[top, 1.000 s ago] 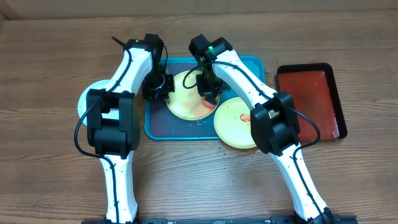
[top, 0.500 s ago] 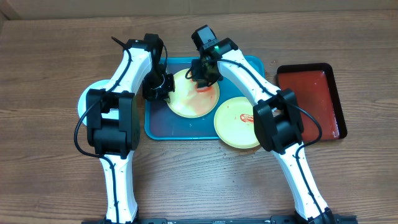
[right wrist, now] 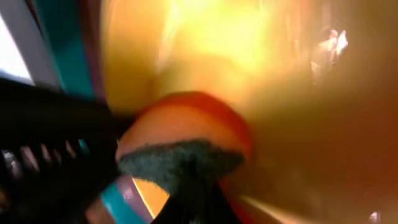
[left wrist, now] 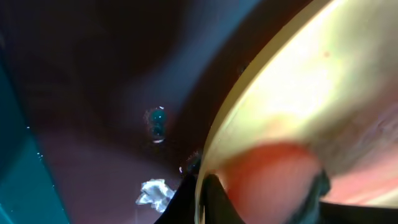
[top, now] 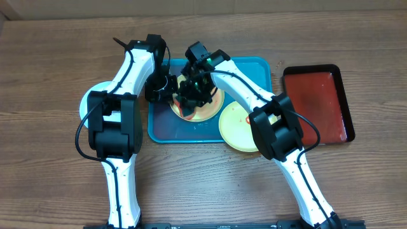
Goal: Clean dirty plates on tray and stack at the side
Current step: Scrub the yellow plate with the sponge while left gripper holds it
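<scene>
A pale yellow-green plate [top: 205, 112] with red sauce smears lies on the teal tray [top: 172, 132]. My left gripper [top: 165, 89] is shut on this plate's left rim; the left wrist view shows the rim [left wrist: 214, 143] between my fingertips [left wrist: 202, 202]. My right gripper [top: 191, 95] is shut on an orange sponge with a dark scouring pad [right wrist: 180, 140], pressed on the plate's left part [right wrist: 280, 93]. A second yellow-green plate [top: 240, 124] with a red smear overlaps the tray's front right edge. A pale blue-white plate [top: 88, 102] lies on the table at the left, partly under my left arm.
A dark-red tray with a black rim [top: 318, 102] stands on the table to the right of the teal tray. Wet patches show on the teal tray floor [left wrist: 18, 174]. Wooden table surrounds everything.
My right gripper has swept the sponge from the plate's far right side across to its left front part. My left gripper has stayed on the plate's rim.
</scene>
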You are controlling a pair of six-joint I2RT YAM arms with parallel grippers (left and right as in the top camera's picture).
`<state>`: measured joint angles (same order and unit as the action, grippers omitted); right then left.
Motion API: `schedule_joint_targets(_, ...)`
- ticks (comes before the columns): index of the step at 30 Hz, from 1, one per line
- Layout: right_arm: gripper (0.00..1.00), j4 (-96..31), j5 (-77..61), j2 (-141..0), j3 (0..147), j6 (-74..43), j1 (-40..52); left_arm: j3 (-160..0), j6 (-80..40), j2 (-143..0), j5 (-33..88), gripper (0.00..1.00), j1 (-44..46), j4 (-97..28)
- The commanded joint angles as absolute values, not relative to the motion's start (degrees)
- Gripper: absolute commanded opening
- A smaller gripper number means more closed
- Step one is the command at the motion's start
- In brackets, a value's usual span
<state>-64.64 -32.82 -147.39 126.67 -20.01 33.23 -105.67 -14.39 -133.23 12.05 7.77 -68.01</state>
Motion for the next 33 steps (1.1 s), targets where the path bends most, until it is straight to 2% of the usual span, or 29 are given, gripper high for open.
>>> schedule_joint_targets(1,0.04,-72.1,-24.0,-149.8,127.9,-16.4,30.7,-103.1,-13.3,-137.5,7.1,0.04,7.5,-66.7)
schedule_joint_targets(8,0.04,-79.1,0.3,-149.8,132.8,-16.4,27.8,-103.1,-13.2,-137.5,7.1,0.04,7.5,-66.6)
schedule_joint_targets(15,0.04,-75.0,12.8,-149.8,132.9,-16.5,27.1,-103.1,-13.2,-137.5,7.1,0.04,7.5,-66.6)
schedule_joint_targets(19,0.04,-66.9,7.4,-149.8,132.7,-16.5,27.5,-103.1,-13.2,-137.5,7.1,0.04,7.5,-66.6)
schedule_joint_targets(25,0.04,-58.6,-13.5,-149.8,132.7,-16.5,28.6,-103.1,-13.3,-137.5,7.1,0.04,7.5,-66.6)
schedule_joint_targets(33,0.05,-60.3,-22.3,-149.8,132.7,-17.7,32.6,-103.1,-13.3,-137.5,7.2,0.04,7.5,-66.1)
